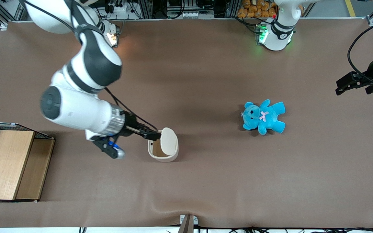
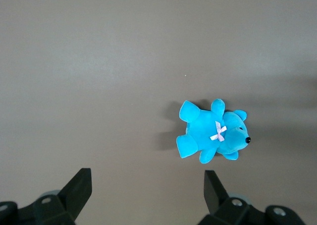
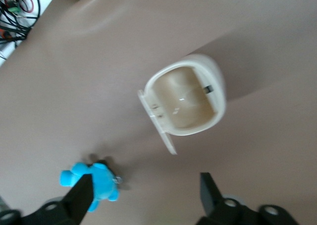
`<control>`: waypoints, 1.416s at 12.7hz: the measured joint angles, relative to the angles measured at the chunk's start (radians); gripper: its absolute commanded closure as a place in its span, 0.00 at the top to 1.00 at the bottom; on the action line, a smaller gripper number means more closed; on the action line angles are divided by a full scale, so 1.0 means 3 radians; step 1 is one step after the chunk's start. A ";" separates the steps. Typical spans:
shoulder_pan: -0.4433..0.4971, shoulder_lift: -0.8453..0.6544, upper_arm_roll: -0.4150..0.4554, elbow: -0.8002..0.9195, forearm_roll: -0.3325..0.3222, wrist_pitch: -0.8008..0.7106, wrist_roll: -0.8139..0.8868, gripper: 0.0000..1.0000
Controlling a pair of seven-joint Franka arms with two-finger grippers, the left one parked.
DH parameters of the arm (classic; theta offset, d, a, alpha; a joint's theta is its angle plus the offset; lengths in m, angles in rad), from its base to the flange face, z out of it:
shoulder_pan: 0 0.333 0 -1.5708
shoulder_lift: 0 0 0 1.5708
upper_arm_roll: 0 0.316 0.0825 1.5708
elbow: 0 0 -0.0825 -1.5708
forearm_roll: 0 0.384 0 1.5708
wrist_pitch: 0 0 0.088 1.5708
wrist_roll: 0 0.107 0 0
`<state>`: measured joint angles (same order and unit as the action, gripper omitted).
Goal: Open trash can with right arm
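The cream-white trash can [image 1: 162,152] stands on the brown table with its lid [image 1: 169,141] swung up on edge, so the tan inside shows. The right wrist view looks down into the open can [image 3: 190,93], with its lid [image 3: 158,122] standing at the rim. My right gripper [image 1: 153,135] is well above the can's rim, on the side toward the working arm's end of the table. Its fingers are spread wide and hold nothing [image 3: 144,188].
A blue teddy bear [image 1: 263,117] lies toward the parked arm's end of the table and shows in the left wrist view [image 2: 210,136] and the right wrist view [image 3: 94,183]. A wooden box with wire mesh [image 1: 8,165] stands at the working arm's end.
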<state>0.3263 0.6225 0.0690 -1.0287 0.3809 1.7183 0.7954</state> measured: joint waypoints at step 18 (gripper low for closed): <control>-0.0775 -0.1009 -0.0129 -0.0115 -0.1023 -0.1513 -0.1687 1.00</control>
<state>0.0939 0.3197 0.0304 -1.0630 0.0740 1.2643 0.2892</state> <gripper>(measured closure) 0.000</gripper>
